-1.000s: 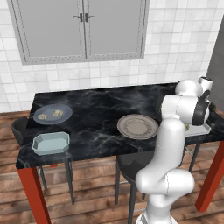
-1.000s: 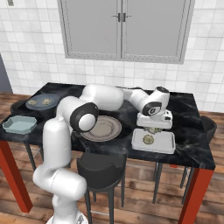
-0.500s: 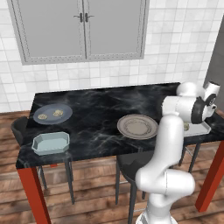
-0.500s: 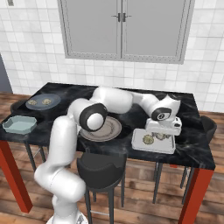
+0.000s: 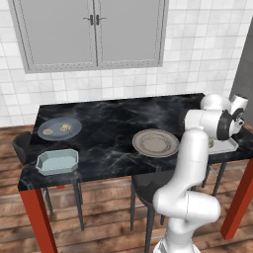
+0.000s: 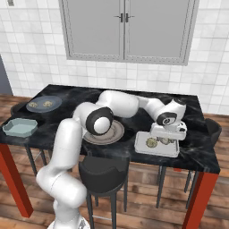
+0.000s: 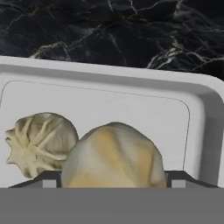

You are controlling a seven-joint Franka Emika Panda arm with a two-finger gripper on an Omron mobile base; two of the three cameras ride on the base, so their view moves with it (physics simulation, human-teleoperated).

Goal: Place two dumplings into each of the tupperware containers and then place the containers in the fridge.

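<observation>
Dumpling [image 7: 114, 155] held between gripper [image 7: 113, 178] tips, inside tupperware container [image 7: 131, 83]

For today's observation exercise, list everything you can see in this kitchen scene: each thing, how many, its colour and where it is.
Table: one, black marble top, red legs, centre of room.
Tubs: two; pale blue-green, table's left front corner; pale one, right end.
Dumplings: four, tan; two in the right tub, two on the blue-grey plate.
Plates: two; blue-grey, left rear; beige, middle front.
Wall cupboard: one, grey, two doors, on tiled wall.
Stools: dark, under the table.
Gripper: one, closed on a dumpling, over the right tub.
</observation>
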